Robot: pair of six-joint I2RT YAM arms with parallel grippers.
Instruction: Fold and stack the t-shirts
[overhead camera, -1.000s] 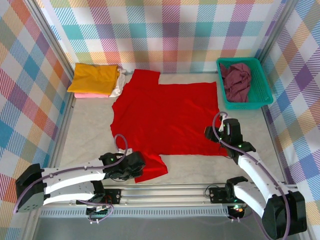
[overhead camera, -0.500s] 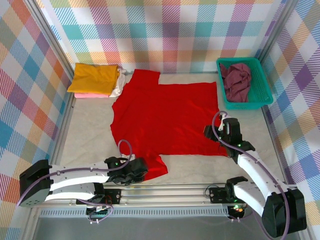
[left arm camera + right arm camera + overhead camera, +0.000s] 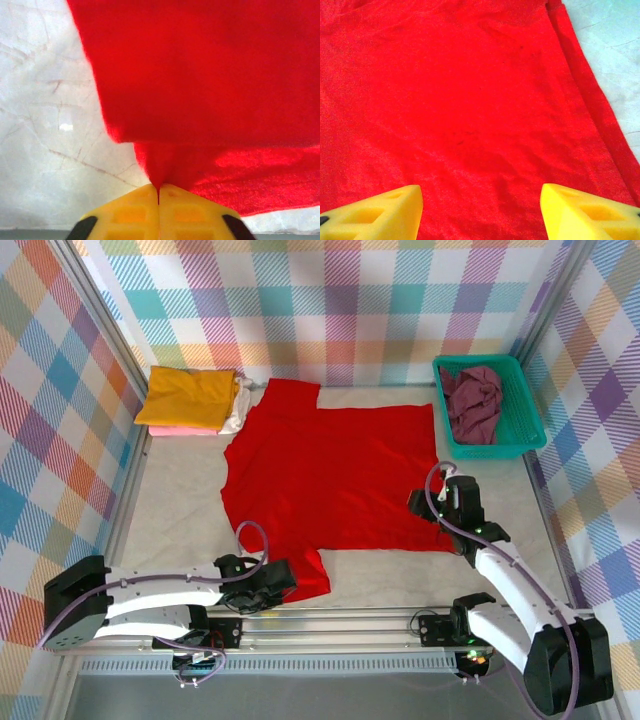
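The bright red t-shirt (image 3: 330,475) lies spread flat across the middle of the table. Its near left sleeve (image 3: 305,575) is bunched at my left gripper (image 3: 281,581). In the left wrist view that gripper (image 3: 159,189) is shut on a pinch of the red cloth (image 3: 210,75). My right gripper (image 3: 440,508) hangs open over the shirt's near right corner; in the right wrist view the gripper (image 3: 480,200) has red cloth (image 3: 460,100) below its spread jaws. Folded mustard yellow (image 3: 188,397), pink (image 3: 180,430) and white (image 3: 236,412) shirts are stacked at the back left. The dark maroon shirt (image 3: 475,400) lies crumpled in the basket.
The teal mesh basket (image 3: 528,415) stands at the back right corner. Plaid walls close in the left, back and right sides. A metal rail (image 3: 340,625) runs along the near edge. Bare pale tabletop (image 3: 170,510) shows left of the red shirt.
My left gripper has closed on the red sleeve and drawn it slightly toward the near edge. The right gripper's jaws have opened a little wider in place.
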